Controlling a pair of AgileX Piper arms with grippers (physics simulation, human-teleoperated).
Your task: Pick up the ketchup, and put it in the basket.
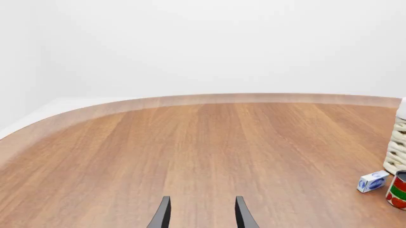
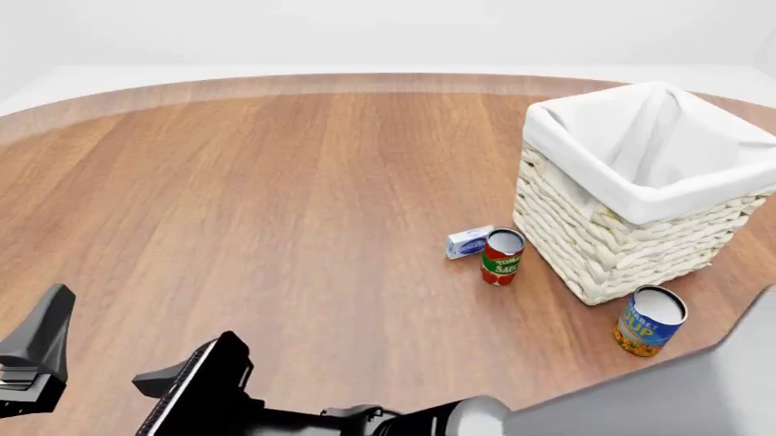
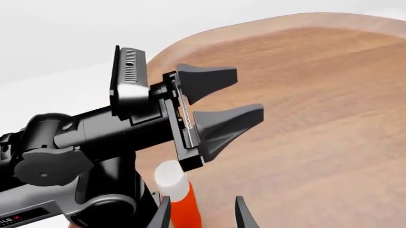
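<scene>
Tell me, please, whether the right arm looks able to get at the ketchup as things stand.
Probably yes. The ketchup stands just ahead of the open right gripper, a little toward one finger, with nothing between them. The left gripper, also open, hangs close by and may crowd the approach.

We only see the ketchup (image 3: 179, 199) in the right wrist shot, bottom cut off; front view doesn't show it anywhere.

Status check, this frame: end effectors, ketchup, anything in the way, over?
Left end effector open, empty. Right end effector open around small red white-capped ketchup bottle, not gripped. White lined wicker basket upright; left arm close above bottle.
</scene>
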